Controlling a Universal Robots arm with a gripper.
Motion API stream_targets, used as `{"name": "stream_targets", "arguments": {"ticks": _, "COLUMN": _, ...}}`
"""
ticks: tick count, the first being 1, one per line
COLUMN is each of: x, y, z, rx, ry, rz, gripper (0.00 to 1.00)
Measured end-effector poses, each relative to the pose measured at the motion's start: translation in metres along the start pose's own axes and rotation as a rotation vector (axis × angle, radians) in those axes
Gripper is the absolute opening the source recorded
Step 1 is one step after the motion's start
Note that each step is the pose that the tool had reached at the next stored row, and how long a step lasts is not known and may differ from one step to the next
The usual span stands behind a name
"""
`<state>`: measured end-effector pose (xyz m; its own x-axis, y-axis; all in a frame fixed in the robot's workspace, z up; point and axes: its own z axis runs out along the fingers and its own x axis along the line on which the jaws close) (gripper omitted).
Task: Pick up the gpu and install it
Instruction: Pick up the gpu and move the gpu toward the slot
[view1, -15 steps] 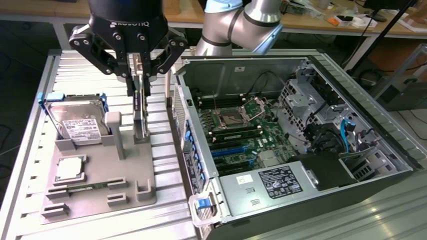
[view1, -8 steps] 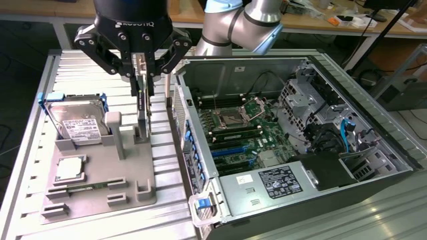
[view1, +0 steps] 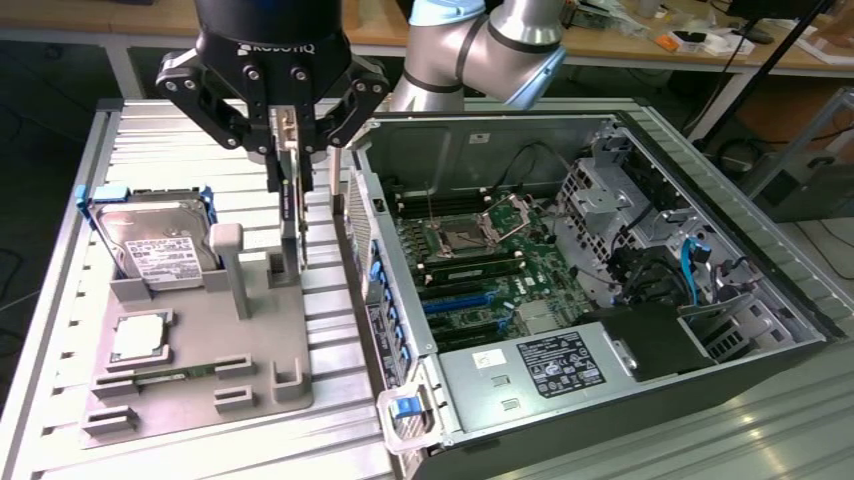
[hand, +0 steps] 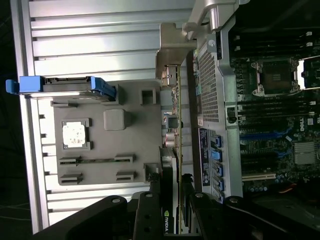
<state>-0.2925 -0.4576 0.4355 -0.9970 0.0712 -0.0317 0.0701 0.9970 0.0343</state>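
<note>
Pincer: the black pincer (view1: 288, 140) is clamped on the upper edge of the gpu (view1: 290, 215), one finger on each flat face, just outside the slotted rear wall of the open computer case (view1: 367, 250).
Gpu: it hangs straight below the pincer, beside the case and not yet in it.
Long axis: it runs level, front to back, with the card's faces roughly parallel to the case's near wall.
Lower edge: it is well clear above the fixture, not in a slot.
Key relation: the motherboard (view1: 494, 270) lies inside the case, across that wall from the card.
On the fixture: the hard drive (view1: 160, 250) and CPU chip (view1: 140, 338) sit farther from the case than the gpu.
Counter: the ribbed metal counter (view1: 174, 130) carries both the fixture and the case.
</note>
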Motion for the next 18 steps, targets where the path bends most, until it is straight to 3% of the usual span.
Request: {"name": "stream_targets", "arguments": {"ticks": 18, "x": -0.0103, "y": 0.0007, "z": 0.0004, "rx": 0.0000, "ry": -0.0001, "rz": 0.000, "gripper": 0.27}}
